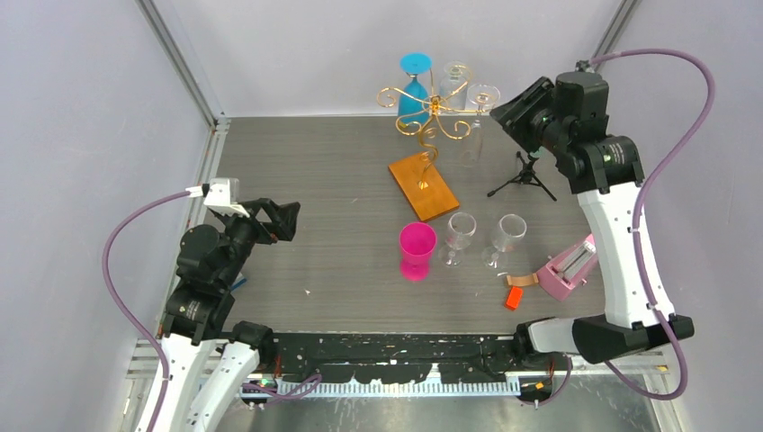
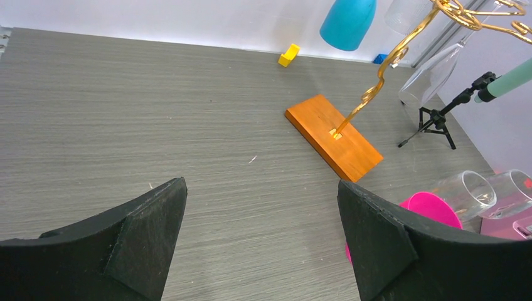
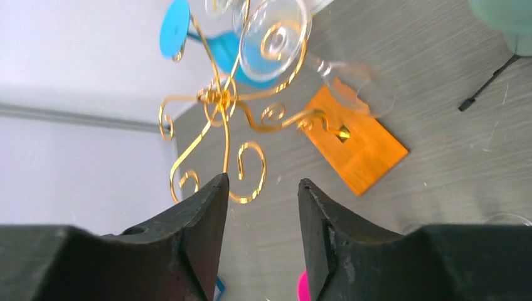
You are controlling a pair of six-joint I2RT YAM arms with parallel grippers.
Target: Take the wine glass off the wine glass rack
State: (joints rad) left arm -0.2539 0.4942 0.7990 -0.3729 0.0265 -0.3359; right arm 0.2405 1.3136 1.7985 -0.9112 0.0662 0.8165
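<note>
The gold wire wine glass rack [image 1: 433, 110] stands on its orange-brown wooden base [image 1: 423, 184] at the back middle. A blue glass [image 1: 414, 90] and two clear wine glasses [image 1: 455, 83] [image 1: 483, 95] hang upside down from its arms. My right gripper [image 1: 506, 115] is open and empty, raised just right of the rack. In the right wrist view its fingertips [image 3: 263, 182] sit apart from the scrolls [image 3: 221, 100], with a clear hanging glass [image 3: 276, 34] beyond. My left gripper [image 1: 283, 219] is open and empty at the left, high over the table [image 2: 260, 188].
A pink glass [image 1: 417, 250] and two clear glasses [image 1: 460, 236] [image 1: 507, 236] stand upright in front of the base. A black tripod [image 1: 522, 175] with a mint cylinder [image 2: 511, 78] stands right of the rack. A pink device [image 1: 567, 267] and an orange block [image 1: 514, 297] lie front right.
</note>
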